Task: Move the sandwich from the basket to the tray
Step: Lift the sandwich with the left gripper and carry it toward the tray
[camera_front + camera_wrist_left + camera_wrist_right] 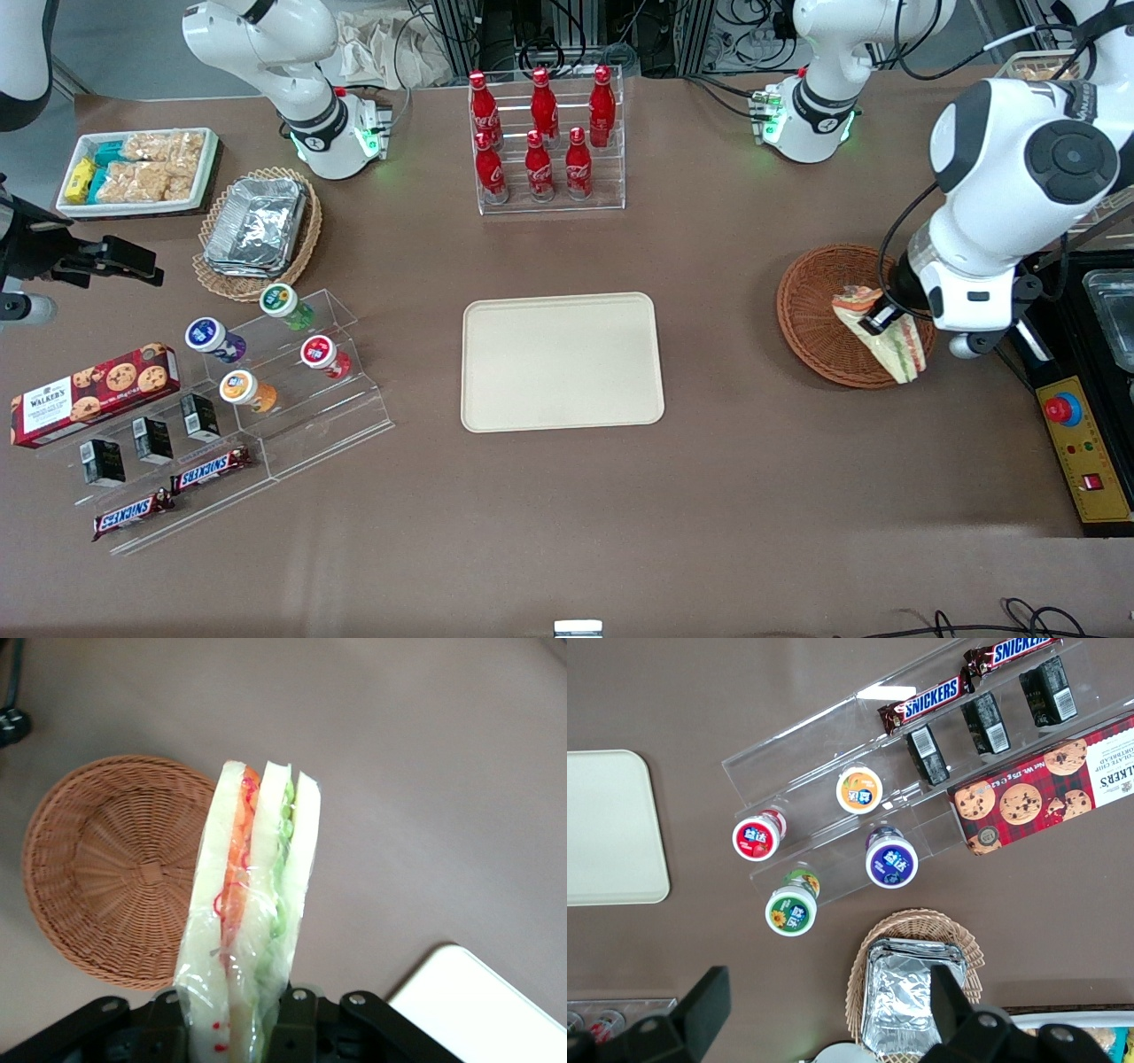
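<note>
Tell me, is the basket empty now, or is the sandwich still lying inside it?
Empty. The left wrist view shows the basket with a bare woven bottom, while the gripper holds the sandwich lifted above it.

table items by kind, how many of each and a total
red cola bottles: 6
yogurt cups: 4
snickers bars: 2
small black cartons: 3
cookie box: 1
sandwich, held by the pincer above the basket: 1
tray: 1
total: 18
</note>
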Controlling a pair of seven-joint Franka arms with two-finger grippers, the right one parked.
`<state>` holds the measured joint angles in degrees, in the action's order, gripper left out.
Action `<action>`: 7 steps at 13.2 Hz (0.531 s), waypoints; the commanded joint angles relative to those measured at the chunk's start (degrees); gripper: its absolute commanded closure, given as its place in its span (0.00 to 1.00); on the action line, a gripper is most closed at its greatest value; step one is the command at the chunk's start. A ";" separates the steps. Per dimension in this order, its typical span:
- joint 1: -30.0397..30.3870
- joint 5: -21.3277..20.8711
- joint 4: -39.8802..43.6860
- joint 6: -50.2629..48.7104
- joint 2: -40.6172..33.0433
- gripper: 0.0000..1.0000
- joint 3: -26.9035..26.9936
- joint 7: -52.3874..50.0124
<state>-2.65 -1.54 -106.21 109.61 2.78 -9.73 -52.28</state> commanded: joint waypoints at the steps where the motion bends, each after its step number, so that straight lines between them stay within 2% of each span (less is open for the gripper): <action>1: 0.10 -1.01 7.76 -4.04 4.86 1.00 -3.18 2.96; 5: -0.16 -1.09 12.08 -4.40 8.20 1.00 -7.75 5.34; 7: -2.70 -3.72 13.13 -4.14 10.13 1.00 -8.64 5.17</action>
<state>-3.28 -2.67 -96.62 107.04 9.98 -17.60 -47.57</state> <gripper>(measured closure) 0.749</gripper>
